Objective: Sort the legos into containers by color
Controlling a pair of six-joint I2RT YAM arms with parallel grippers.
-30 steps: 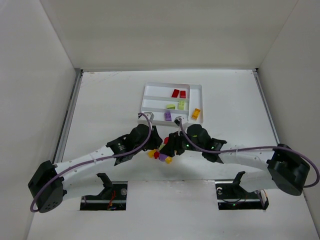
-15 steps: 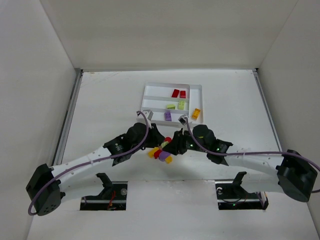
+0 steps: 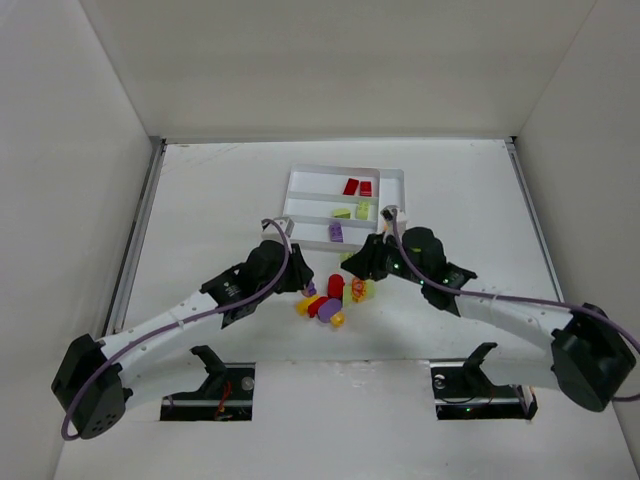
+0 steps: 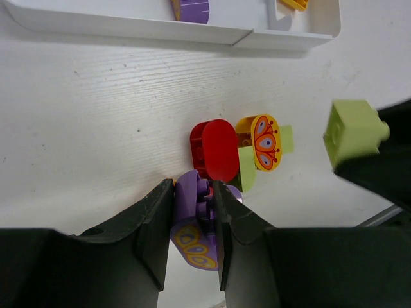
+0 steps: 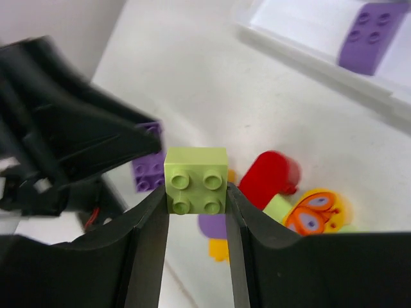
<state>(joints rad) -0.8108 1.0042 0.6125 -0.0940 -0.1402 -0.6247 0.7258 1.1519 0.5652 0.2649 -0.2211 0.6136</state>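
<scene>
My right gripper [image 5: 196, 200] is shut on a lime-yellow square lego [image 5: 196, 179], held up off the table above the loose pile. My left gripper [image 4: 192, 196] is shut on a purple lego [image 4: 191, 205] with yellow ovals, at the pile's left side. In the pile lie a red rounded lego [image 4: 218, 151], an orange-yellow butterfly piece [image 4: 263, 141] and a lime piece [image 4: 247, 168]. The white tray [image 3: 300, 178] holds red legos [image 3: 351, 186], lime ones [image 3: 362, 210] and a purple one [image 3: 335, 232] in separate slots. From above, both grippers [image 3: 303, 284] [image 3: 362, 268] flank the pile [image 3: 330, 300].
The tray's near rim [image 4: 128, 29] lies just beyond the pile. White walls enclose the table on three sides. Both arms stretch in from the near edge and nearly meet at the pile. Bare table lies left and right of the tray.
My right gripper has shut on the lime lego and drawn up and right, away from the pile toward the tray. The left arm has edged slightly left, still gripping the purple lego.
</scene>
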